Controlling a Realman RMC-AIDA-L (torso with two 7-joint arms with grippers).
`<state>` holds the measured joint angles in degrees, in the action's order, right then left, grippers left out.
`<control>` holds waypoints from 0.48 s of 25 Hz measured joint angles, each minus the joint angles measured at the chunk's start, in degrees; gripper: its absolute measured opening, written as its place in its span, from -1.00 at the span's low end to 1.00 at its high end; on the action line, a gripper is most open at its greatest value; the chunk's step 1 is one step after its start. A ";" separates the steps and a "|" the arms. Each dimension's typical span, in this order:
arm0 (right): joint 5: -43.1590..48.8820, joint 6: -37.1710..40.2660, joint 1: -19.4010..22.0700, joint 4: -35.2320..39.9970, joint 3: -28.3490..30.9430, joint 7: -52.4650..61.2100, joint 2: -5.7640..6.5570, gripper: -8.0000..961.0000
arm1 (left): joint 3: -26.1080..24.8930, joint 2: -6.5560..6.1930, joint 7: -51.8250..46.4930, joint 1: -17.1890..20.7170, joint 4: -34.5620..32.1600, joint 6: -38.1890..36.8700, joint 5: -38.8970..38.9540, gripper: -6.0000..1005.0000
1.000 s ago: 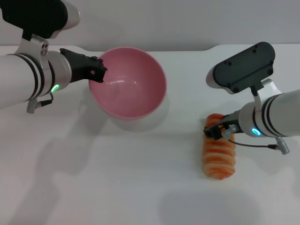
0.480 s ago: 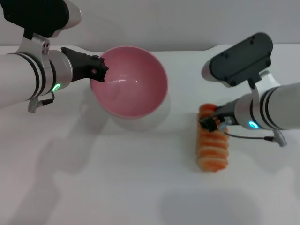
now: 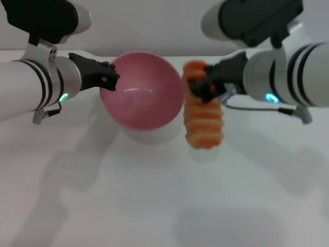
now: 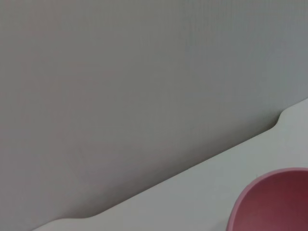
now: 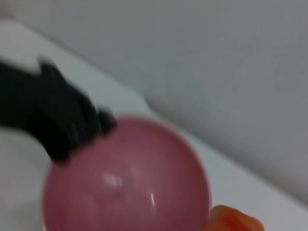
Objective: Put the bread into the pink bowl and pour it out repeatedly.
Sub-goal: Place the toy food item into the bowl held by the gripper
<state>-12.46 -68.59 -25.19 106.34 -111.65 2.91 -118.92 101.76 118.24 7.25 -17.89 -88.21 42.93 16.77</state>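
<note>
The pink bowl (image 3: 141,92) is held up off the white table by my left gripper (image 3: 107,78), which is shut on its left rim. My right gripper (image 3: 201,87) is shut on the upper end of the bread (image 3: 203,116), an orange and cream striped loaf that hangs in the air just right of the bowl's rim. The right wrist view has the pink bowl (image 5: 130,178) below, the left gripper's black fingers (image 5: 67,120) on its edge, and a tip of the bread (image 5: 233,219) at the lower edge. The left wrist view catches only the bowl's rim (image 4: 269,202).
The white table (image 3: 154,195) spreads below both arms, carrying their shadows. A grey wall (image 3: 154,25) runs behind the table's far edge.
My right gripper has lifted the bread from the table at the right and carried it up and left to the bowl's right rim. The left gripper and bowl have hardly moved.
</note>
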 joint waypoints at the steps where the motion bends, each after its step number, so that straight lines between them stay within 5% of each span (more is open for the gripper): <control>1: 0.48 -0.54 0.00 1.30 -0.01 -0.02 0.00 -0.19 | 0.09 0.00 0.02 -0.20 0.34 -0.19 -0.18 -0.91; 12: 3.97 4.49 -1.36 0.04 -0.47 -2.05 0.06 -0.37 | 3.85 0.11 -2.31 -0.98 -0.84 -0.09 -0.73 -0.91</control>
<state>-8.49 -64.11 -26.55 106.38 -112.13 0.86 -118.85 105.61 118.35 4.94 -18.87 -89.05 42.84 16.04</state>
